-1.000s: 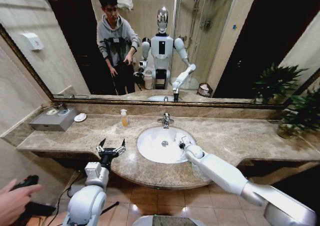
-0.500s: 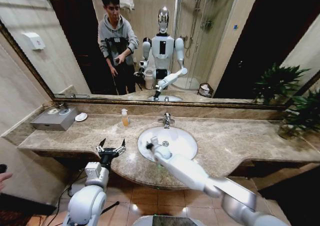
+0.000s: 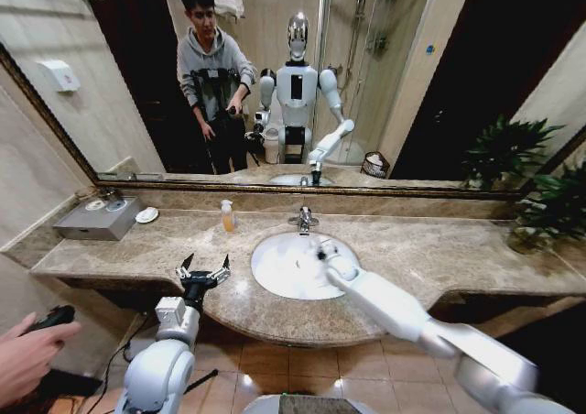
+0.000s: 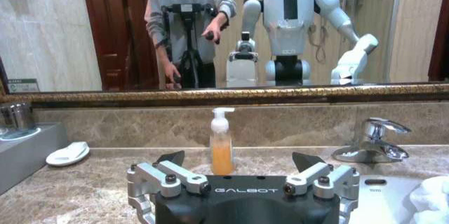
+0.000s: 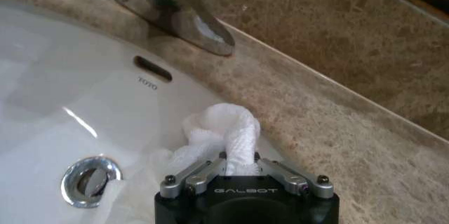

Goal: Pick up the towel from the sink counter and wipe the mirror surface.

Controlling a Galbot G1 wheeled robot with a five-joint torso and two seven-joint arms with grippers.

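Two arms reach over the sink counter, a mottled brown-beige marble top whose curved front edge bulges toward the robot. The right gripper hangs above the oval white basin, near its rear rim and close to the chrome tap; its fingers are pinched together on the towel, which stands bunched up from between them. The left gripper is poised at the counter's front edge, to the left of the basin, its jaws spread wide and holding nothing. Bare marble lies open on both sides of the basin, with the widest free stretch running right toward a potted plant.

The right wrist view resolves the grip, the overflow slot and the drain, details too small to read from the head view. The left wrist view shows a corner of the towel at the basin's edge, a soap bottle straight ahead of the open jaws, and a white soap dish beside a grey box.

The mirror, in a thin dark ornate frame, runs the length of the wall above a low marble backsplash and reflects the robot. Beige tiles cover the floor below.
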